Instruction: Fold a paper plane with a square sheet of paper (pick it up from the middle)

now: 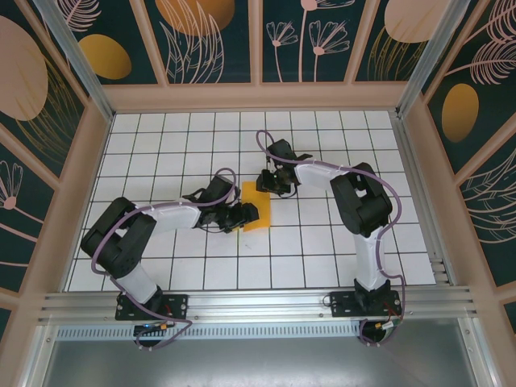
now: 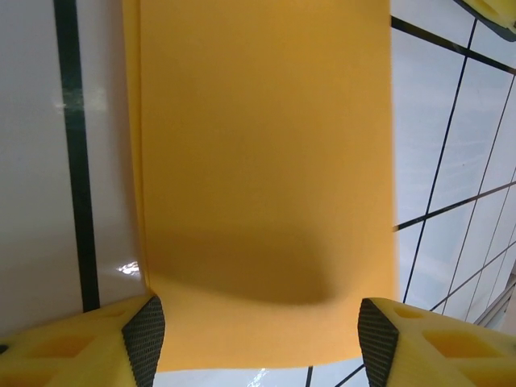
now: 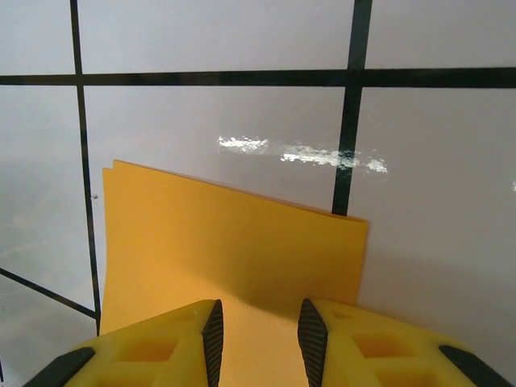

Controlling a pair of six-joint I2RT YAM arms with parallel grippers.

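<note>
Left end effector [image 2: 254, 330]: spread astride folded orange-yellow paper sheet [image 2: 266, 185].
Right end effector [image 3: 258, 330]: narrowly parted above it.
Crease: best pressed once edges are aligned.

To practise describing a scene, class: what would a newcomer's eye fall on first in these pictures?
A bright orange-yellow sheet of paper, folded over, lies mid-table on the white tiles. Two black arms bend in toward it: the left arm's fingers stand wide apart across one end, the right arm's fingers close together over another edge. Dark walls painted with orange ovals and pale plants ring the scene.
</note>
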